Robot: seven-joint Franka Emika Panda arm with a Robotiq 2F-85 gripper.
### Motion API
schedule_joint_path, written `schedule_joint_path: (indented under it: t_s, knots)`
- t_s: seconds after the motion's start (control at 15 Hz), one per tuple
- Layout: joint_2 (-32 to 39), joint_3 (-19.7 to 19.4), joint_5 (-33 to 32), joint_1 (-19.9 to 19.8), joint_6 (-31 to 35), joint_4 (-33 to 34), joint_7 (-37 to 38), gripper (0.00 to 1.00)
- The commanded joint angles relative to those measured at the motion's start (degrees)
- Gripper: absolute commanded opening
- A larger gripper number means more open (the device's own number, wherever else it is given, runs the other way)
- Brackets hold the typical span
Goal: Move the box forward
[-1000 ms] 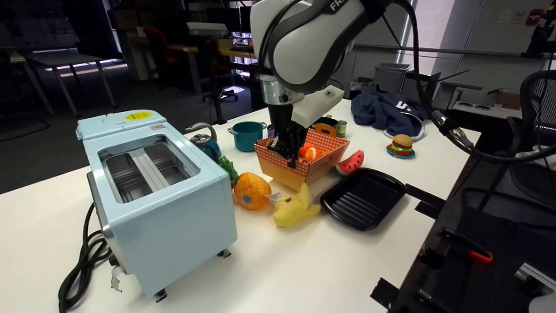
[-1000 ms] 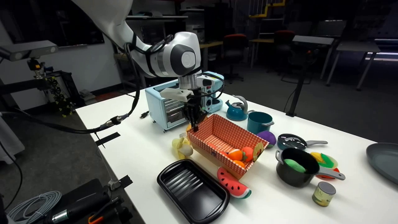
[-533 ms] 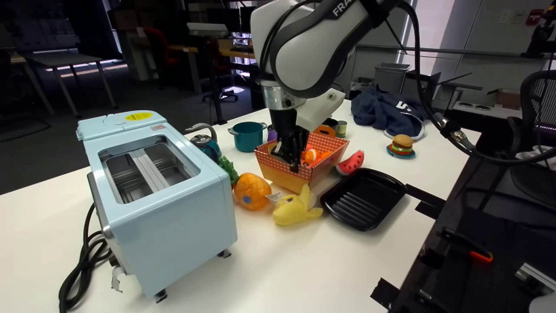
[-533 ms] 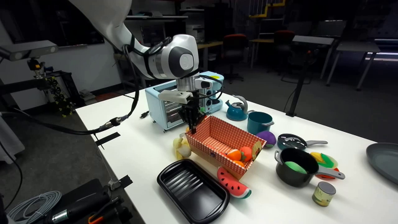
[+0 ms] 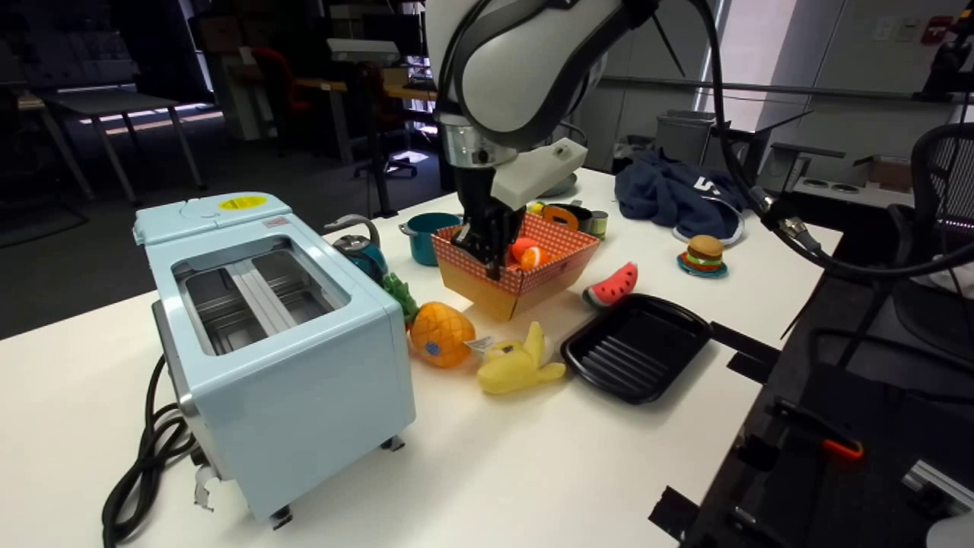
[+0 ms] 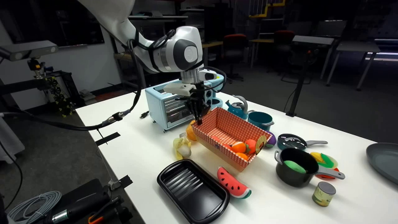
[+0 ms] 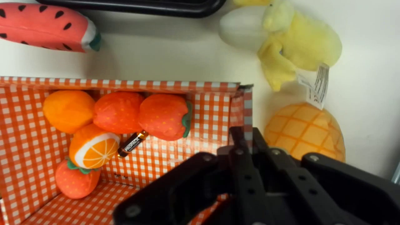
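Observation:
The box [image 5: 475,293] is open-topped, with red-and-white gingham lining and gingham on its outer sides. It also shows in an exterior view [image 6: 238,124] and in the wrist view [image 7: 134,83]. Several toy fruits and a small battery lie in it. My gripper [image 5: 496,268] is at the box's end nearest the toaster, and also shows in an exterior view [image 6: 199,119]. In the wrist view my gripper [image 7: 248,134] is shut on the end wall, one finger inside and one outside. I cannot tell whether the box's base touches the table.
A pineapple [image 5: 441,335] and a banana [image 5: 517,369] lie by the held end, near the light blue toaster [image 5: 304,418]. A watermelon slice [image 6: 231,183] and black grill pan [image 6: 196,189] lie along one side. A teal pot [image 6: 259,119] and purple toy [image 6: 271,140] stand along the opposite side.
The gripper and box have moved together, away from the banana, watermelon and grill pan and towards the teal pot. A wider gap now shows between box and watermelon.

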Motion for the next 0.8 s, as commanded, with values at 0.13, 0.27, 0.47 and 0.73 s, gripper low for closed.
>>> schedule_joint_path:
  t_s: [0.13,0.27,0.47,0.73]
  knots:
    - [6.93,-2.15,-2.25,0.88,-1.7,10.31,4.52,0.02]
    - [8.84,-2.56,-2.15,1.18,-2.14,12.37,4.7,0.02]
    - [10.83,-2.57,-1.57,1.44,-2.67,14.15,3.82,0.02]
    - [10.81,-1.93,-0.8,1.59,-3.56,14.37,1.72,0.33]
